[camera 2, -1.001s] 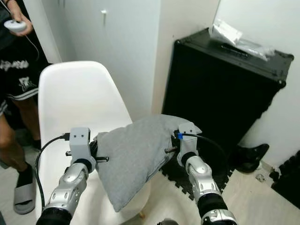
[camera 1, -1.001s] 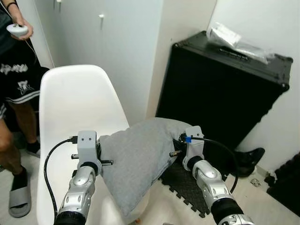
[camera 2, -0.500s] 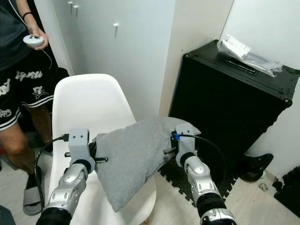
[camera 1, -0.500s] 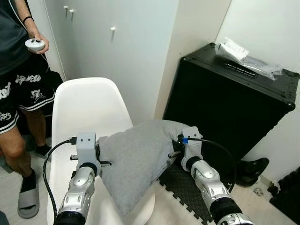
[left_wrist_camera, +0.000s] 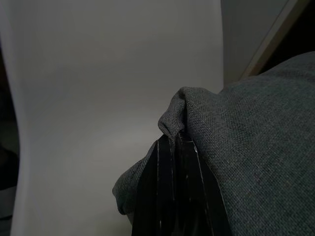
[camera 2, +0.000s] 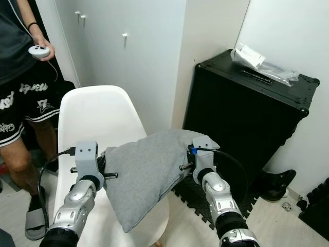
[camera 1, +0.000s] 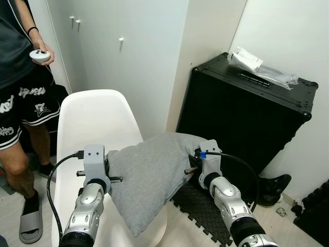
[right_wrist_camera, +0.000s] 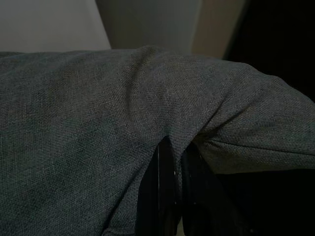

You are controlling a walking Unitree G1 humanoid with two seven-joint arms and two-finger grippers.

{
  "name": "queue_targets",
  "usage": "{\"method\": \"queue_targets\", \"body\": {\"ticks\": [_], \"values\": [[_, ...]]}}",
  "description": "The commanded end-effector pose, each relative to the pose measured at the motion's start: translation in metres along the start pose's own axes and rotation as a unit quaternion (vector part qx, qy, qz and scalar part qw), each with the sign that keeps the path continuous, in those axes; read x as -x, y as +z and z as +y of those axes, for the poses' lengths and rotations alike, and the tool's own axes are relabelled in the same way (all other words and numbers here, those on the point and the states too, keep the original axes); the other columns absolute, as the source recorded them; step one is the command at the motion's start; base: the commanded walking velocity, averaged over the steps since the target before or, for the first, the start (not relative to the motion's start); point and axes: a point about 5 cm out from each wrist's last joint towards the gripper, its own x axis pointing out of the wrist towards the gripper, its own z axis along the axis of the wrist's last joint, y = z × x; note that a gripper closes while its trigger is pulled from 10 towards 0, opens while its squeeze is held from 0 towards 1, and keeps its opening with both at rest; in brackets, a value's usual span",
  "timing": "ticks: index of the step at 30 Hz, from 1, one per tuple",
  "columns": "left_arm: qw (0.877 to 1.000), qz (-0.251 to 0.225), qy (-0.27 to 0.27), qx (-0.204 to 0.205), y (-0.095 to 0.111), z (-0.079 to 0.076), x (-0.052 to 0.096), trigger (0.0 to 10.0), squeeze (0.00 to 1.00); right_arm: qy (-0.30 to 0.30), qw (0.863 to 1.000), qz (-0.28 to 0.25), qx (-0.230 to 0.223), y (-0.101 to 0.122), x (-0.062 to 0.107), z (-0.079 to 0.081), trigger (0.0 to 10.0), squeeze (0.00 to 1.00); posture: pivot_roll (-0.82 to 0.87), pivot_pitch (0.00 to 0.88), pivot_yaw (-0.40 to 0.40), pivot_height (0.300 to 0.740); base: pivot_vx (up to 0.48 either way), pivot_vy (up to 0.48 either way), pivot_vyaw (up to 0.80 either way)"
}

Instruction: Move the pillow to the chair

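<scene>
A grey fabric pillow (camera 1: 149,177) hangs between my two arms, in front of a white shell chair (camera 1: 95,128). My left gripper (left_wrist_camera: 173,142) is shut on the pillow's left corner, its black fingers (left_wrist_camera: 165,187) pinching a fold of the cloth. On the other side my right gripper (right_wrist_camera: 173,147) is shut on the pillow's right edge under a bulge of fabric. The pillow's lower corner droops over the front of the chair seat (camera 2: 97,226).
A large black case (camera 1: 247,113) with a plastic-wrapped packet (camera 1: 257,64) on top stands at the right against the wall. Black foam mats (camera 1: 198,206) and a dark shoe (camera 1: 272,184) lie on the floor. A person (camera 1: 20,103) holding a white controller stands at the left beside white cupboard doors (camera 1: 128,56).
The camera has risen and drawn back, so chair and case sit lower in the picture. Both grippers still hold the pillow in the same way.
</scene>
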Motion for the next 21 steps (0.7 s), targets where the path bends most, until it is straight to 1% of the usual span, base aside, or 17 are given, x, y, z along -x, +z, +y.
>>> {"method": "queue_targets", "body": {"ticks": [1,3,6,8,11,16,21], "values": [[1.0,-0.004,-0.003,-0.004,0.0017,-0.0014,-0.0018,10.0,0.0,0.005,1.0,-0.018,0.005,0.006,-0.0021,0.0022,10.0,0.0,-0.02,0.03,-0.102,0.698,0.0,0.0,0.0],[1.0,-0.003,-0.003,-0.004,0.0017,-0.0013,-0.002,10.0,0.0,0.006,1.0,-0.018,0.006,0.0059,-0.0022,0.0021,10.0,0.0,-0.02,0.029,-0.101,0.698,0.0,0.0,0.0],[1.0,-0.003,-0.003,-0.004,0.0018,-0.0019,-0.0026,10.0,0.0,0.018,1.0,-0.022,-0.009,0.0066,-0.0016,0.0025,10.0,0.0,-0.02,0.028,-0.101,0.698,0.0,0.0,0.0],[1.0,-0.002,-0.003,-0.003,0.0014,-0.0023,-0.0026,10.0,0.0,0.023,0.999,-0.022,-0.014,0.007,-0.0014,0.0025,10.0,0.0,-0.02,0.028,-0.101,0.707,0.0,0.0,0.0],[1.0,-0.001,-0.002,-0.002,0.0007,-0.002,-0.0023,10.0,0.0,0.02,1.0,-0.015,-0.007,0.0059,-0.0021,0.0032,10.0,0.0,-0.02,0.031,-0.102,0.722,0.0,0.0,0.0],[1.0,0.0,0.0,0.0,0.0,-0.0015,-0.0021,10.0,0.0,0.009,1.0,-0.006,0.008,0.002,-0.0024,0.003,10.0,0.0,-0.02,0.034,-0.103,0.722,0.0,0.0,0.0],[1.0,0.001,0.001,0.002,-0.0005,-0.0013,-0.002,10.0,0.0,0.009,1.0,-0.005,0.007,0.0012,-0.002,0.003,10.0,0.0,-0.02,0.036,-0.103,0.722,0.0,0.0,0.0]]}}
